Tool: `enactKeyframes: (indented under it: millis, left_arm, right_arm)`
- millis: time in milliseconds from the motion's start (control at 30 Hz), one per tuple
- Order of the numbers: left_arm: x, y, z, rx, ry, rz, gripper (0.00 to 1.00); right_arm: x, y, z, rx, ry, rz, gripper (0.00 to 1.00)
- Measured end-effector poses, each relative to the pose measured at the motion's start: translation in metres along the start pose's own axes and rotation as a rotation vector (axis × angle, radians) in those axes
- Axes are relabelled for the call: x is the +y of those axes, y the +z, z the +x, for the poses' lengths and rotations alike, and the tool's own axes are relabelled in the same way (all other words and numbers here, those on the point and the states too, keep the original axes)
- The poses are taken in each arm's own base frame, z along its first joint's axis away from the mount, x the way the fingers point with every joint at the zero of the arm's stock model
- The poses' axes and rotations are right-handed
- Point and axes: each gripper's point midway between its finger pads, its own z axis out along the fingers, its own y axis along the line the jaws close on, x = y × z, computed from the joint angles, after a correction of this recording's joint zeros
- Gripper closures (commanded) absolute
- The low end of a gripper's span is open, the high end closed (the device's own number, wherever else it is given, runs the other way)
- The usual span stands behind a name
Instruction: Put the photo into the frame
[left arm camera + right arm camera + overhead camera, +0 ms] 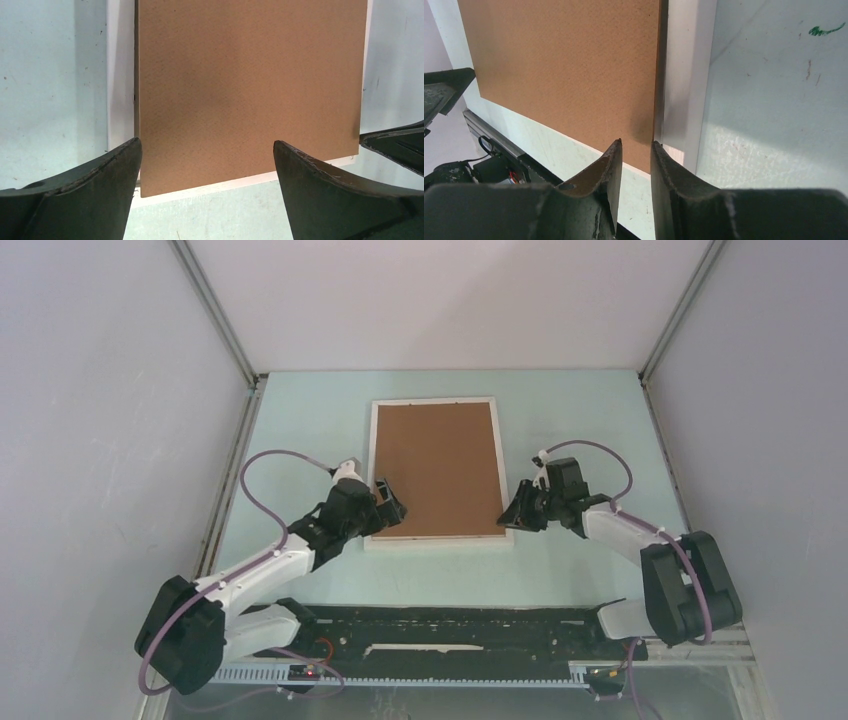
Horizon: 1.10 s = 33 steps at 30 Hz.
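Centrally on the pale tabletop (pixel 300 420) lies the frame (pixel 437 541), its white rim showing round a brown board (pixel 436 468) that fills it. At the near left corner hangs the left gripper (pixel 392 502), jaws spread wide over the board's edge and holding nothing (its wrist view shows board and rim between the fingers (pixel 107 175)). Opposite, at the near right corner, the right gripper (pixel 636 142) has jaws nearly closed, a thin gap left above the board's edge; whether they pinch anything cannot be told.
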Motion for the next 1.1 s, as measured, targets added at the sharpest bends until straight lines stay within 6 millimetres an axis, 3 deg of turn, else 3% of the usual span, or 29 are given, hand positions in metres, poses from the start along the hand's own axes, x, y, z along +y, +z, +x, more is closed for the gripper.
enactKeyframes:
  millis: [233,467,567,767,833,933,1100]
  left_arm:
    - [-0.001,0.000,0.000,0.001,-0.009,0.000,0.00]
    - [0.002,0.004,0.000,0.003,-0.006,-0.021,0.00]
    - [0.005,0.011,0.004,0.031,0.000,-0.049,0.00]
    - [0.009,0.024,0.008,0.094,0.057,-0.138,0.00]
    - [0.013,0.022,0.007,0.096,0.084,-0.154,0.00]
    - [0.015,0.012,0.003,0.088,0.118,-0.160,0.00]
    - [-0.006,-0.019,-0.020,0.005,0.118,-0.055,0.00]
  right_arm:
    - [0.003,-0.004,-0.004,-0.019,0.018,-0.007,0.67]
    - [0.020,-0.019,-0.017,-0.088,0.004,-0.047,0.66]
    - [0.015,-0.015,-0.018,-0.088,0.005,-0.026,0.63]
    - [-0.006,0.012,-0.024,-0.058,0.006,0.054,0.57]
    - [-0.004,0.015,-0.037,-0.078,-0.013,0.057,0.53]
    - [-0.006,0.013,-0.039,-0.084,-0.029,0.073,0.47]
    - [-0.002,-0.006,-0.030,-0.059,-0.069,0.081,0.38]
